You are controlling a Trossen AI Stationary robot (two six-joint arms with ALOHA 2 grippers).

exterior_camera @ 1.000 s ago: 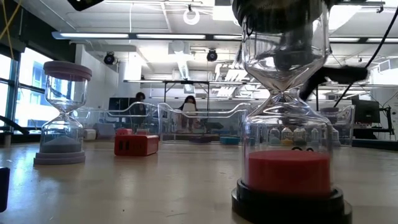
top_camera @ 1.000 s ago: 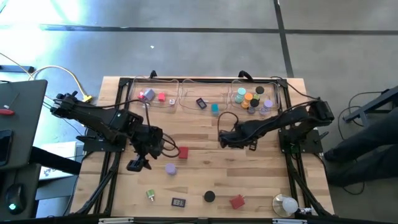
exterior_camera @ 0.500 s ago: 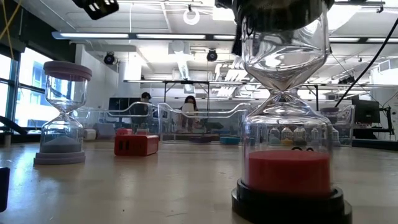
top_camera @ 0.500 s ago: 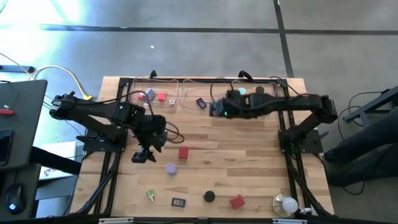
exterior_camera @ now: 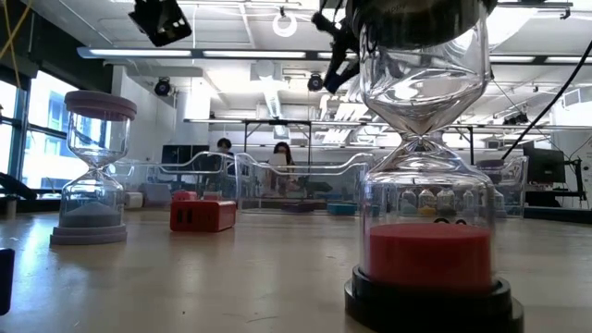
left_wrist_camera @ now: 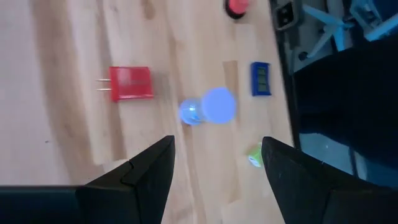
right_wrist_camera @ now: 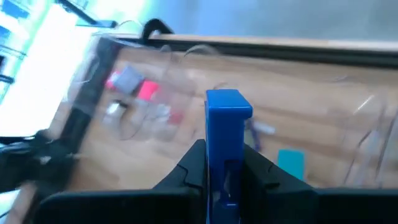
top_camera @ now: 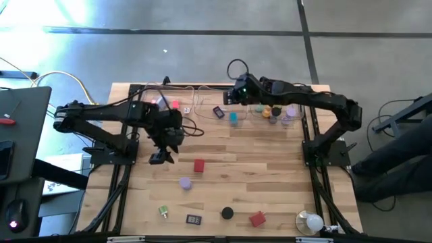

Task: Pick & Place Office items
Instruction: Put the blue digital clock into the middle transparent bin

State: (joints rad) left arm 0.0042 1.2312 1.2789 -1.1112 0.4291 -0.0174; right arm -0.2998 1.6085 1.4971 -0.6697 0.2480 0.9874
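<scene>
**Two arms up, one blue stick in transit**

Two grippers hang above your table in the high view. The right gripper (top_camera: 236, 92) reaches over the back edge by the clear trays (top_camera: 202, 101), where sorted round caps (top_camera: 273, 111) and a pink block (top_camera: 175, 105) already lie; a teal piece (top_camera: 233, 118) sits in the middle tray. The left gripper (top_camera: 160, 156) hovers mid-table near a red block (top_camera: 198, 165) and a lavender piece (top_camera: 185, 182). A black cap (top_camera: 227, 213) and a second red piece (top_camera: 257, 218) wait near the front edge.

From table height, you see hourglass timers looming close, one with red sand (exterior_camera: 427, 259), one lavender (exterior_camera: 92, 176).

The left wrist view shows its fingers (left_wrist_camera: 146, 171) apart, empty, above the red block (left_wrist_camera: 129, 83).

The right wrist view shows jaws clamped on the blue stick (right_wrist_camera: 225, 143), held upright.

The stick looks light, stiff and smooth; your grip low on its sides seems sound. Tray walls are thin and close together, so descend straight; open room lies mid-table.
</scene>
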